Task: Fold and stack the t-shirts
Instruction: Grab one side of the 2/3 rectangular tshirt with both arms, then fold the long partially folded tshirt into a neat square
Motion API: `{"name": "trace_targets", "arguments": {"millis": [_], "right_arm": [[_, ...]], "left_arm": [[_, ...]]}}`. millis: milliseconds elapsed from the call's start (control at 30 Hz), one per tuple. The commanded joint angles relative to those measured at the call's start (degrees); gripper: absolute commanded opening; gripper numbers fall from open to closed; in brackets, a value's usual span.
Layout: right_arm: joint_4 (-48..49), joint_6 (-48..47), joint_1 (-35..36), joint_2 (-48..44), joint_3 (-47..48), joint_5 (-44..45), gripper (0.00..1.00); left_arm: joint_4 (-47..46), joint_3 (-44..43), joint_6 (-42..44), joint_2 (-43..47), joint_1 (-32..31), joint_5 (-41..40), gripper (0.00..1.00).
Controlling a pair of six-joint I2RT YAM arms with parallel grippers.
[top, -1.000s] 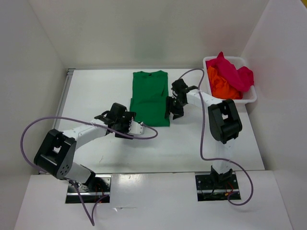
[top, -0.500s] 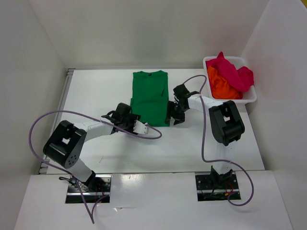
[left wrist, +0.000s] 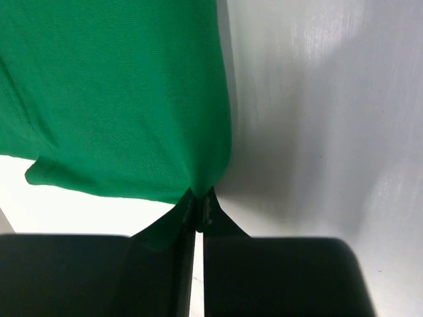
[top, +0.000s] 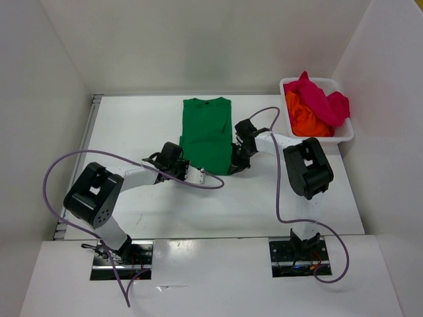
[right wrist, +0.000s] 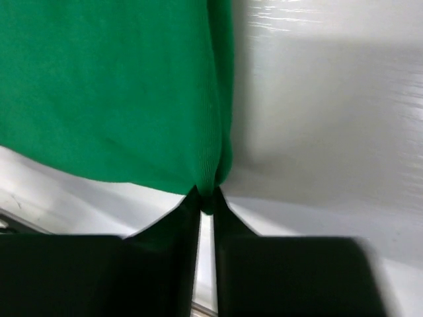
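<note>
**A:** White surface [top: 132, 125], walled bay. Plain green cloth t-shirt [top: 206, 129] is lying flat mid-surface, already narrowed lengthwise.

**B:** What is changing over the last second?

**A:** Both arms are moving in on the near hem. Left jaws are now pinching its left corner, right jaws its right corner, with cloth clamped in each.

**B:** Meaning?

**A:** Probably setting up the hem-to-collar fold. Crumpled orange t-shirt [top: 305, 120] and magenta-red t-shirt [top: 322, 99] are waiting in the white plastic mesh basket [top: 345, 135].
</note>
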State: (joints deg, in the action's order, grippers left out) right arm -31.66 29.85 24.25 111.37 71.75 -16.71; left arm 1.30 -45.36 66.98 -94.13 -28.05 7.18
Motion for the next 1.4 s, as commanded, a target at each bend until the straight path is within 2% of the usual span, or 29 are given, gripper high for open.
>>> {"name": "trace_targets", "arguments": {"millis": [0,33,200,333,500,633,867,1033,1100,1367], "right_arm": [[1.2,0.4,0.5,1.0,-0.3,-0.4,0.03],[0.6,0.4,0.5,1.0,-0.3,-0.4,0.0],[-1.2,-0.1,0.5,-2.4,-2.7,-0.4,0.0],[-4.8,-0.1,1.2,-7.1,-6.3,-1.0,0.0],[-10.9,1.8,6.0,-17.2,-13.1,-2.0,0.0],[-14.5,5.4,13.2,-23.6,-16.6,-3.2,0.0],[-22.6,9.3,18.5,-33.9,-15.9,-7.4,0.0],[-29.9,9.3,18.6,-37.5,-8.9,-8.9,0.0],[-30.5,8.1,17.8,-36.8,-6.0,-9.4,0.0],[-27.1,0.7,5.9,-28.2,1.5,-12.7,0.0]], "left_arm": [[1.9,-1.6,-2.0,0.3,-0.2,1.8,0.03],[3.1,-1.6,-2.6,0.9,-0.2,1.8,0.02],[6.4,-1.0,-5.8,4.3,-3.7,-0.7,0.0],[18.2,-2.1,-11.6,7.8,-7.4,-0.2,0.0],[29.4,-3.3,-19.0,13.6,-8.5,3.1,0.0],[40.3,-4.6,-23.3,18.3,-9.1,6.1,0.0],[55.5,-11.3,-25.1,26.9,-11.6,11.5,0.0],[58.6,-21.2,-29.4,26.1,-11.6,16.2,0.0],[58.6,-25.8,-31.1,24.0,-8.4,18.8,0.0],[50.3,-31.0,-35.6,14.2,2.3,20.5,0.0]]}}
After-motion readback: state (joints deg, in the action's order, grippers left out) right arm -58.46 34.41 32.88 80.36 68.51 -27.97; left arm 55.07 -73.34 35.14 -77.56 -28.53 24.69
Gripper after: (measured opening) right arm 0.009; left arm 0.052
